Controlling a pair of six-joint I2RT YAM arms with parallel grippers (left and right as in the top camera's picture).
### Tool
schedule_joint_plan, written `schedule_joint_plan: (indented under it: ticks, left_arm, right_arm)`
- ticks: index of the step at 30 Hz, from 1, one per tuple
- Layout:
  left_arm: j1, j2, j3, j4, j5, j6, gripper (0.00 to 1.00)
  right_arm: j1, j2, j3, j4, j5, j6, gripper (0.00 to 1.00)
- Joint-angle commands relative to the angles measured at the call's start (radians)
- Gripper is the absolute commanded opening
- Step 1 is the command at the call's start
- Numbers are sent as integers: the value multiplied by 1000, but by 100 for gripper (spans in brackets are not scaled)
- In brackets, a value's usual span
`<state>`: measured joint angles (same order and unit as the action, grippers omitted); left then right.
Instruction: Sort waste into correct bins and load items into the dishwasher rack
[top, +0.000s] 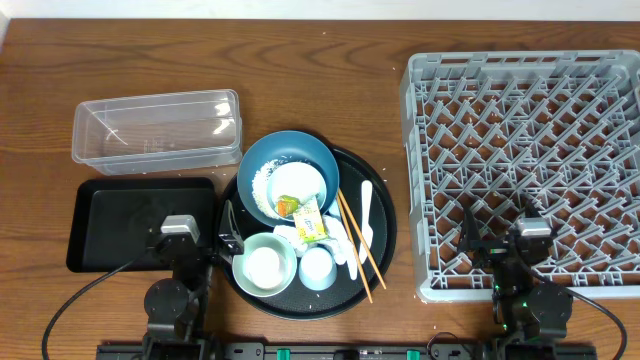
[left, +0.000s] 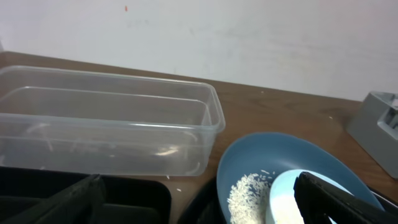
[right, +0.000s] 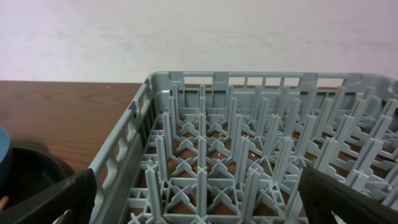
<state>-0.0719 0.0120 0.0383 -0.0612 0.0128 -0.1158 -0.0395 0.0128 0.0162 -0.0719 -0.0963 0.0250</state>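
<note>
On a round black tray (top: 386, 215) sit a dark-blue bowl (top: 268, 158) holding loose rice (top: 262, 183), a yellow-green packet (top: 310, 222), a pale-green bowl (top: 265, 266), a small cup (top: 317, 267), a white spoon (top: 366, 214) and chopsticks (top: 356, 246). My left gripper (top: 190, 233) hangs open between the shallow black tray (top: 105, 212) and the round tray, with nothing held; its view shows the clear tub (left: 106, 124) and the blue bowl (left: 280, 152). Over the near left corner of the grey rack (top: 525, 120), my right gripper (top: 515, 236) is open and empty.
The clear tub (top: 157, 131) stands behind the shallow black tray at the left. The rack (right: 249, 137) fills the right side, its upright pegs close under my right gripper (right: 199, 202). Stray rice grains lie on the wooden table (top: 330, 80).
</note>
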Motion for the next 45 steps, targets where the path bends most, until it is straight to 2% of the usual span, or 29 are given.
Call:
schedule_joint_plan:
  ticks: [1, 7, 12, 17, 26, 31, 36, 41, 45]
  left_arm:
    - [6, 25, 49, -47, 3, -21, 98]
    - [6, 175, 196, -169, 6, -20, 98]
    - [6, 372, 361, -249, 8, -20, 98]
    - [6, 593, 576, -396, 116, -20, 98]
    - [6, 1006, 1034, -856, 137, -20, 98]
    - [6, 1187, 1240, -1123, 155, -18, 98]
    - [6, 1259, 1252, -1180, 160, -17, 98]
    - [6, 1291, 1249, -1149, 176, -28, 98]
    - [3, 1308, 1248, -1080, 355, -29, 98]
  right_arm:
    - [10, 8, 53, -5, 18, 24, 99]
    - [10, 96, 164, -105, 18, 34, 99]
    - [10, 256, 302, -157, 18, 33, 99]
    - [10, 455, 496, -289, 13, 33, 99]
    - [10, 809, 911, -691, 15, 33, 99]
    - [10, 918, 1033, -784, 19, -8, 99]
    - [10, 948, 1036, -790, 11, 10, 99]
    - [10, 948, 1036, -804, -14, 30, 99]
    - [10, 949, 1036, -804, -16, 39, 99]
